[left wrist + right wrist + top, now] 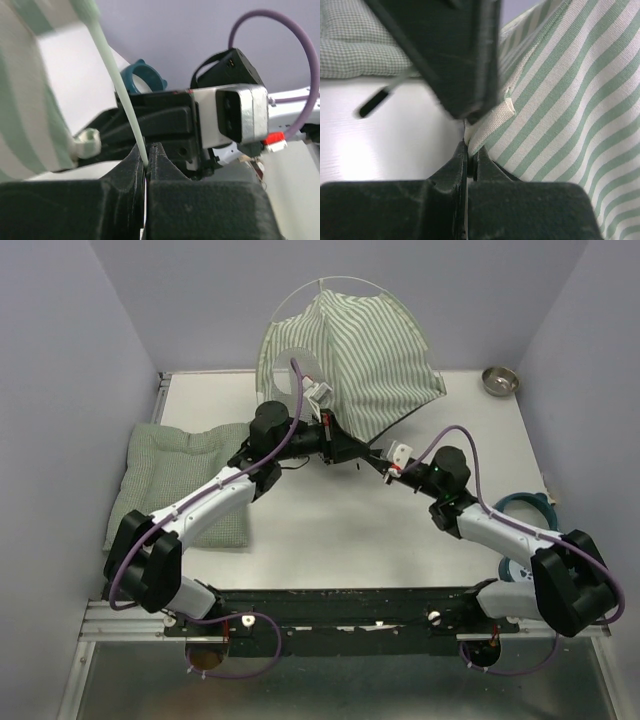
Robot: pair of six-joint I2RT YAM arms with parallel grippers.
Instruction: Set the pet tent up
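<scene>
The pet tent (360,350), green-and-white striped with thin whitish poles arching over it, stands partly raised at the back middle of the table. Both grippers meet at its near corner. My left gripper (348,448) (147,161) is shut on a thin pale pole (117,85) that runs up between its fingers, with striped fabric (30,100) and a whitish end cap (86,141) to its left. My right gripper (376,456) (470,149) is shut on the tent's corner, where a cream webbing loop (492,117) is sewn to the striped cloth (570,110). The left gripper's black body (455,50) hangs right above it.
A flat green checked cushion (180,475) (355,45) lies at the table's left edge under the left arm. A small metal bowl (500,380) sits at the back right corner. A teal ring-shaped object (525,508) (142,75) lies by the right edge. Purple walls enclose the table.
</scene>
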